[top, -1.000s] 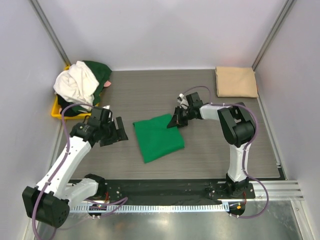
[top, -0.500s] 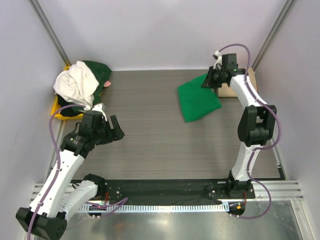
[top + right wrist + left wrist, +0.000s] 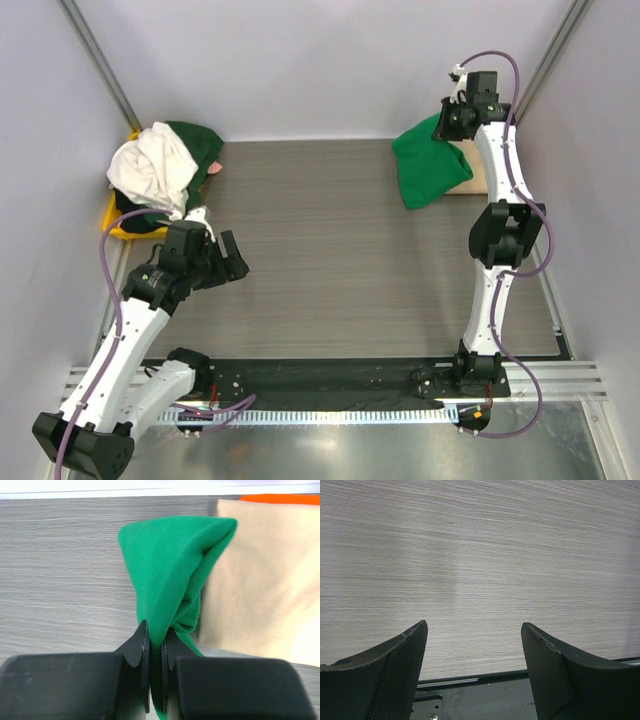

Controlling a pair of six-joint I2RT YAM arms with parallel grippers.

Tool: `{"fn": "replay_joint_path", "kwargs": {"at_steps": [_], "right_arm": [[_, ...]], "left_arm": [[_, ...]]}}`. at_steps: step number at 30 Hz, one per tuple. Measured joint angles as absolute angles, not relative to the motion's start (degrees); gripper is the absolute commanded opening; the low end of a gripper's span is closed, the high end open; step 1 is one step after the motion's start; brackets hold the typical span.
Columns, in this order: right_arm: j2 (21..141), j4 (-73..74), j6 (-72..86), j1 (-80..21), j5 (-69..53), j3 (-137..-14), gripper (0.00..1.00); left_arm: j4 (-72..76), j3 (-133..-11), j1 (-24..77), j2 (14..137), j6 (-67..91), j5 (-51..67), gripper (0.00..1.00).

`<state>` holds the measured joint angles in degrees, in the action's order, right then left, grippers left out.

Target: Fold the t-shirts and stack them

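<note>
You have a grey wood-grain tabletop. A shallow yellow tray sits at its far-left corner. A black mounting plate spans the near edge.

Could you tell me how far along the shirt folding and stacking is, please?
Done: the tan shirt lies folded in the far right corner. In hand: the right tool is shut on the folded bright green shirt, not yet stacked on it. Left: the white shirt and dark green shirt lie heaped on the yellow tray; the left tool is open.
</note>
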<state>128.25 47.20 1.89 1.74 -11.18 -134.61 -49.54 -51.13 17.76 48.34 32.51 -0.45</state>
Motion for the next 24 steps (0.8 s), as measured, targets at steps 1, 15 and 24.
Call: {"fn": "replay_joint_path", "kwargs": {"at_steps": [1,15,24], "right_arm": [[128.73,47.79,1.63,2.09,-10.98,-135.68,0.01],[129.03,49.21,1.56,7.66,-12.19,-141.25,0.01],[129.05,49.36,1.78,10.79,-14.31,-142.58,0.01]], "left_arm": [[-49.52,-51.11,17.76,48.34,32.51,-0.45,0.76],[-49.45,-50.7,17.76,49.76,32.51,-0.43,0.75],[-49.43,-50.63,17.76,50.5,32.51,-0.43,0.74]]}}
